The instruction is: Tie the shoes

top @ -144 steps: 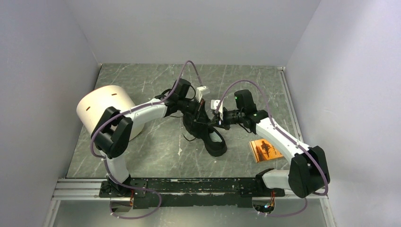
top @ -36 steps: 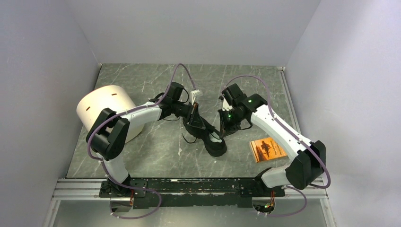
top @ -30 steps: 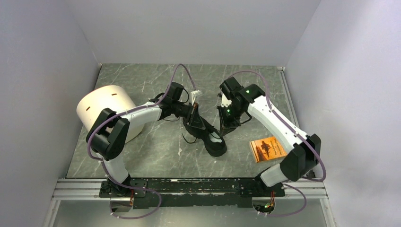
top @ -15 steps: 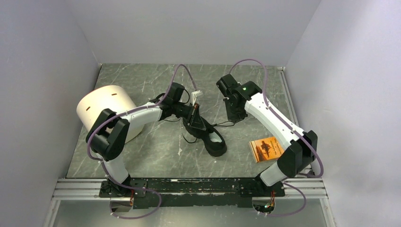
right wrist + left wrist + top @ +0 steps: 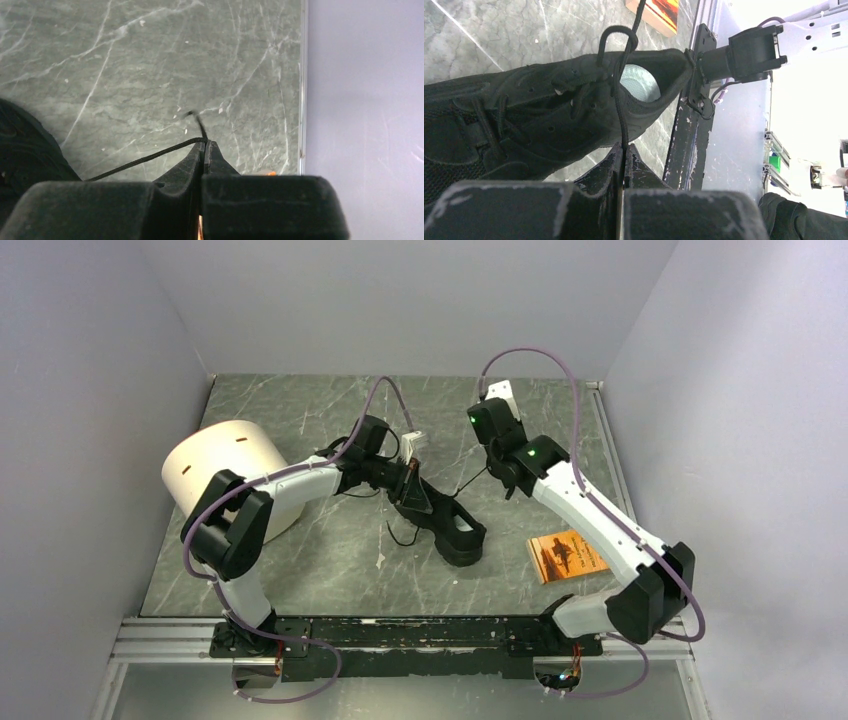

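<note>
The black sneaker lies mid-table, heel toward the near right, its pale insole showing in the left wrist view. My left gripper is at the shoe's laced part, shut on a thin black lace that runs up to a loop at the shoe's opening. My right gripper is up and to the right of the shoe, shut on the other lace, which stretches taut from the shoe to its jaws; a short lace end sticks out past the tips.
A white cylinder stands at the left beside the left arm. An orange booklet lies on the table under the right arm. Walls close in the back and both sides; the metal rail runs along the near edge.
My right gripper has swung up and away to the far right, drawing its lace out taut. The shoe's heel has shifted a little to the right. The left gripper has stayed put.
</note>
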Robot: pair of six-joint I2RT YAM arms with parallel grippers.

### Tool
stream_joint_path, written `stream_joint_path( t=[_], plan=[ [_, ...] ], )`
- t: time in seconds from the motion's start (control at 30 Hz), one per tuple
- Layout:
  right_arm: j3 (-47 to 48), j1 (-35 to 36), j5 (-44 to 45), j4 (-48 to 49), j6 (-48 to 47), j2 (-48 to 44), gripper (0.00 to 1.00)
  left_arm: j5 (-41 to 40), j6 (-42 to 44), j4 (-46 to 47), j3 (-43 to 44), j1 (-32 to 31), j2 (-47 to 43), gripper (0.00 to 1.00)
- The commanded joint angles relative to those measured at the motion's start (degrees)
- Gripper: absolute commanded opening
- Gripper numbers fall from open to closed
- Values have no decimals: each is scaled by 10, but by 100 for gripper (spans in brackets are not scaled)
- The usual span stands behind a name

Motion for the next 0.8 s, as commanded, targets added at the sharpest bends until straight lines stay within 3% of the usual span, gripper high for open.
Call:
stream_joint_path(
  t=[0.0, 0.07, 0.23, 0.4, 0.57, 0.77],
  plan=[
    [-26, 6, -92, 88, -121, -45, 0, -7, 11, 2, 7, 3, -14, 5],
    [-32, 15, -124, 88, -139, -48, 0, -8, 18, -6, 9, 3, -10, 5],
    [-76, 13, -80, 97, -92, -35, 0, -22, 21, -29, -2, 3, -29, 5],
    [-142, -27, -150, 140, -32, -30, 0, -69, 20, -67, -61, 3, -125, 5],
    [-157, -36, -212, 181, -31, -21, 0, -143, 31, -111, -104, 16, -199, 5],
    [-149, -74, -231, 187, -20, 21, 0, -210, 28, -134, -85, 29, -164, 5]
  ],
)
